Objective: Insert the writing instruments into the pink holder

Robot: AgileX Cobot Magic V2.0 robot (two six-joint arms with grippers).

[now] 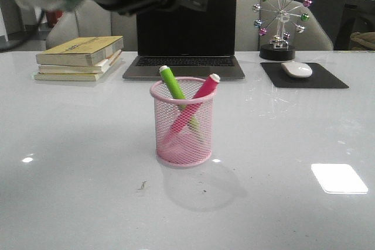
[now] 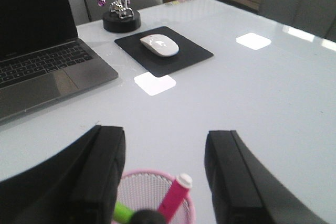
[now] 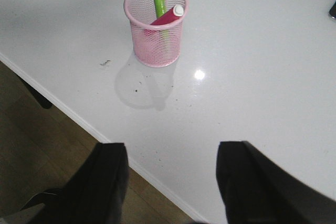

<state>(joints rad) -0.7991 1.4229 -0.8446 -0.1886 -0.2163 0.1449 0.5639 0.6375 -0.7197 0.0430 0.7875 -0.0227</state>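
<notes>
Pink holder [image 1: 180, 122]: it stands upright near the front middle of the white table [image 1: 70, 191], closest to the front camera. It is a round cup made of wire mesh.
Green marker [image 1: 174, 91]: it is inside the pink holder. It leans to the left, and its white end sticks out over the rim.
Pink marker [image 1: 201, 94]: it is inside the pink holder too. It leans to the right, and it crosses the green marker near the middle of the cup.
Left gripper [image 2: 165, 179]: it is up in the air right over the pink holder. Its 2 black fingers [image 2: 102, 174] are wide apart and hold nothing.
Right gripper [image 3: 168, 182]: it is near the table edge, well apart from the pink holder. Its 2 fingers are spread apart and hold nothing.
Laptop [image 1: 185, 33]: it is open behind the pink holder, and its screen is dark.
Books [image 1: 80, 57]: a small pile lies at the back left of the table.
Mouse [image 1: 297, 69]: a white mouse sits on a black pad [image 1: 304, 76] at the back right.
Ball toy [image 1: 281, 21]: it has shiny colored balls on thin arms and stands just behind the pad.
</notes>
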